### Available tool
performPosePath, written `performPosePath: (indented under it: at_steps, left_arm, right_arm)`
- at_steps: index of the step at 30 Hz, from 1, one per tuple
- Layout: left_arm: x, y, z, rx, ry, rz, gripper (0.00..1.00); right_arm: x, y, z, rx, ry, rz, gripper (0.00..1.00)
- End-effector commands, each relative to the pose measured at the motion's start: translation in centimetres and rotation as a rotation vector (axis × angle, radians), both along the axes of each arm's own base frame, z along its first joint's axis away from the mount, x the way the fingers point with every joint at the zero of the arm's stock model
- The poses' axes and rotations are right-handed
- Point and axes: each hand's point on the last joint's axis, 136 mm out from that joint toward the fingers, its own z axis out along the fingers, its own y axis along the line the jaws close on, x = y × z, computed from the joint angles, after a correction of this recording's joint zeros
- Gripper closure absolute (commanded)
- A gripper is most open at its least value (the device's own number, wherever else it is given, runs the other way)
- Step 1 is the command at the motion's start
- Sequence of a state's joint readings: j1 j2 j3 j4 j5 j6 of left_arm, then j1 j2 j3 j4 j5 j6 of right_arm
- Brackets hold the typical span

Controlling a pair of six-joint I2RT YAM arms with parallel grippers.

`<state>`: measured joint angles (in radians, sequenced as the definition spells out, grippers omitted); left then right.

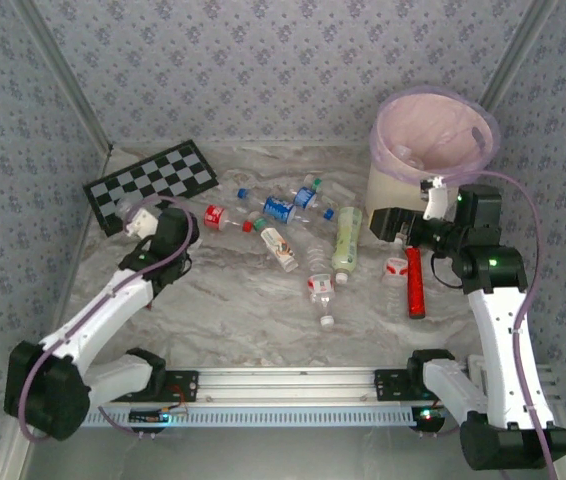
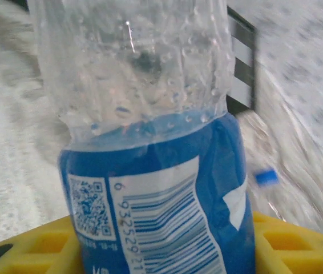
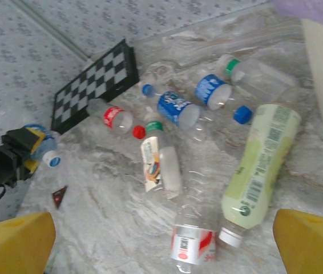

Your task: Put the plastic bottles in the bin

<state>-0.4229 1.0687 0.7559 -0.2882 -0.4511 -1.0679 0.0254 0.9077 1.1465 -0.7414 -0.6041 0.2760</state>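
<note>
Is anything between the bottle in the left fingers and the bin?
Yes: loose bottles lie on the table between the held bottle and the bin, and the right gripper hangs at the bin's front.

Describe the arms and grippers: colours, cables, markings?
Each arm is white shells on black joints, left arm and right arm, with a lilac cable looping alongside. A green light glows on the right arm. The left gripper and right gripper have yellow fingers with moulded pockets.
</note>
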Motion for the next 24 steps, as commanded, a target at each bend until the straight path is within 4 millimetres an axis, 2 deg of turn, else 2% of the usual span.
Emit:
performPosePath:
  at_steps: [1,5,8,10,12,13,17,19,21,24]
  left_arm:
    - [-0.6,-6.2,2.1,0.102,-0.06,-0.523,0.55]
    - [-3.1,-11.3,4.1,0.027,-0.116,-0.862,0.55]
    - [-5.3,-14.5,5.0,0.01,-0.172,-1.065,0.56]
    - [-7.1,-16.8,5.4,0.009,-0.215,-1.202,0.56]
    - [-8.6,-18.9,5.6,0.005,-0.264,-1.309,0.56]
    - [-9.2,-19.9,5.7,-0.003,-0.283,-1.354,0.56]
    - [-11.0,-22.6,5.9,0.006,-0.312,-1.473,0.56]
    - [-11.7,-23.6,5.9,0.018,-0.324,-1.517,0.57]
    - [-12.1,-24.4,6.0,0.018,-0.337,-1.547,0.57]
    - [-11.9,-24.9,6.1,0.02,-0.335,-1.542,0.57]
  right_arm:
    - [-0.4,2.1,2.2,0.11,-0.052,0.093,0.0]
    - [-0.1,4.4,3.7,0.163,-0.109,0.167,0.0]
    - [0.6,5.9,3.9,0.156,-0.109,0.191,0.0]
    - [2.0,6.4,3.4,0.149,-0.057,0.154,0.0]
    - [3.8,6.7,1.8,0.163,0.025,0.091,0.0]
    - [4.5,7.4,1.8,0.192,0.039,0.087,0.0]
    - [5.5,10.8,2.4,0.249,0.008,0.17,0.03]
    - [5.7,11.8,1.6,0.241,0.036,0.19,0.03]
    - [5.8,12.5,2.3,0.244,0.029,0.208,0.04]
    - [5.8,13.1,1.9,0.24,0.038,0.219,0.08]
